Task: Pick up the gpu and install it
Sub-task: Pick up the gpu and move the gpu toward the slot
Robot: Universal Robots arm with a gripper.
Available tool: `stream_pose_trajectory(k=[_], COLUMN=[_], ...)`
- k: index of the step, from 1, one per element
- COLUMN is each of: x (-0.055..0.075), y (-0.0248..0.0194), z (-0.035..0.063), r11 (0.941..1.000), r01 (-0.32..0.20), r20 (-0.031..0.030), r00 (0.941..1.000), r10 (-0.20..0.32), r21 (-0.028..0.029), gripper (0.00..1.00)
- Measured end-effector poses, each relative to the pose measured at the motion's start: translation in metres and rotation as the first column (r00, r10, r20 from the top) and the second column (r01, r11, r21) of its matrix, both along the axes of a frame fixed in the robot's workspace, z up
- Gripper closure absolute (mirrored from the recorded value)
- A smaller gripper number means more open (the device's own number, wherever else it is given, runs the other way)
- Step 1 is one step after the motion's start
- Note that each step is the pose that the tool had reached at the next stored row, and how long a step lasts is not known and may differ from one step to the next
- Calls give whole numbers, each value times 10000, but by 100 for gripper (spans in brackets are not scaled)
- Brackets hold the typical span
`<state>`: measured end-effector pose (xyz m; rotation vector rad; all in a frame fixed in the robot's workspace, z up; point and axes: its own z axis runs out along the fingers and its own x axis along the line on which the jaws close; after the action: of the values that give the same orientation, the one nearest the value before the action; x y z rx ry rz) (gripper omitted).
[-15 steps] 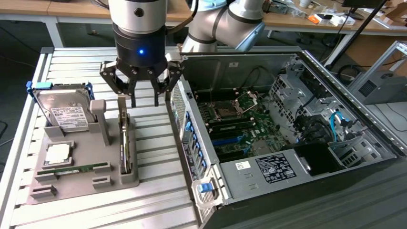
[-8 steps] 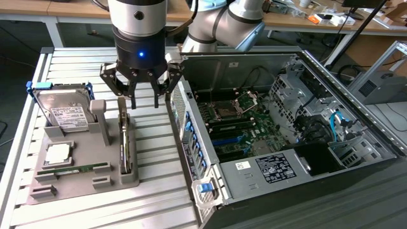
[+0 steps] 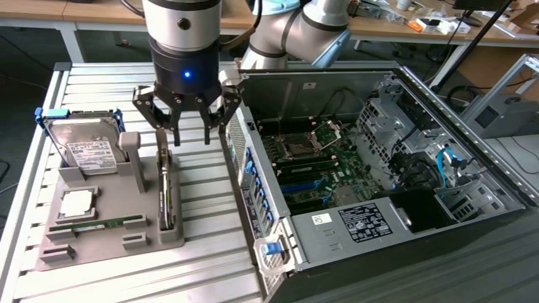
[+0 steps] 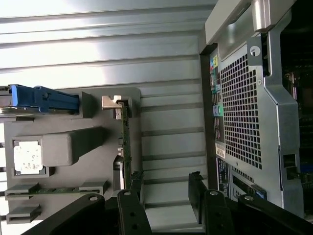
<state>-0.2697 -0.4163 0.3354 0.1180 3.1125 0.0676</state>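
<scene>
So the gripper (image 3: 192,134) is spread about as wide as it goes and has nothing in it. In the exterior view it hangs just over the far end of the gpu (image 3: 166,189), pointing straight down, and I can't say for sure whether any fingertip touches the card. From the wrist view you look down past the two dark fingers (image 4: 196,193). There's bare slatted metal between them, and the card's edge sits just beside one finger rather than in the gap.

The gpu isn't installed. It stands on its long edge in a slot of the gray holder (image 3: 110,243), and in the exterior view it runs from under the gripper toward 6 o'clock. Its pale bracket (image 4: 115,104) is at one end, seen edge-on from the wrist.

Clock directions from the gripper, exterior view:
- Around 9 o'clock: the hard drive (image 3: 84,151), propped up in the same holder, with blue rails on its sides.
- Around 8 o'clock: a pale square chip (image 3: 76,202), lying flat in its pocket.
- Around 7 o'clock: the green memory stick (image 3: 105,224), lying along the holder's near part.
- At 3 o'clock: the open computer case (image 3: 240,145), right next to the holder, with the motherboard (image 3: 307,164) exposed inside.

Holder and case both sit on the slatted metal table (image 3: 211,259).
</scene>
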Motion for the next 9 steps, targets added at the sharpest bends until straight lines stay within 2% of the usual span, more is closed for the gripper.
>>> stream_pose_trajectory(k=[9], x=[-8], y=[-9], z=[-14], r11=[10000], r01=[1], r20=[1], r00=[10000], r10=[-1], r21=[1], gripper=[50])
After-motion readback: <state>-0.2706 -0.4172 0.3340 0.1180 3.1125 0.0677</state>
